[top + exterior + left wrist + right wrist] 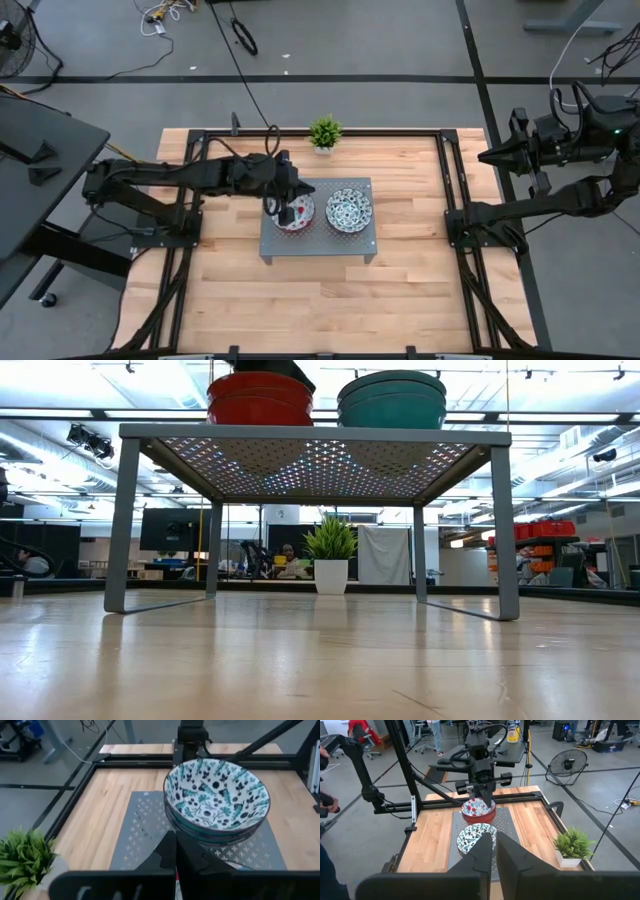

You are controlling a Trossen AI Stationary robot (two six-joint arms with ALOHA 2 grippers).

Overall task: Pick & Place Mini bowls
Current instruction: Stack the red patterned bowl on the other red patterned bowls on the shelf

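Two stacks of mini bowls stand side by side on a grey perforated stand [315, 245]: the red-spotted stack [298, 212] on its left half, the blue-green patterned stack [350, 208] on its right half. My left gripper [283, 207] reaches in from the table's left and is over the red stack's far right side, shut on nothing. The low view shows both stacks on the stand top, red [260, 398] and blue-green [392, 400]. My right gripper [492, 155] waits, shut, beyond the table's right edge. My left gripper holds nothing, its two fingers shut above the top red mini bowl. The fingers come from above, slanting down. A thin red sliver of the rim [176, 876] shows beneath them. The bowl sits level on the red stack.
A small green potted plant [325, 132] stands at the table's far edge, behind the stand. Bare wood lies in front of the stand and on both sides. A black frame runs around the tabletop [450, 200]. A person's arm shows beyond the table [326, 800].
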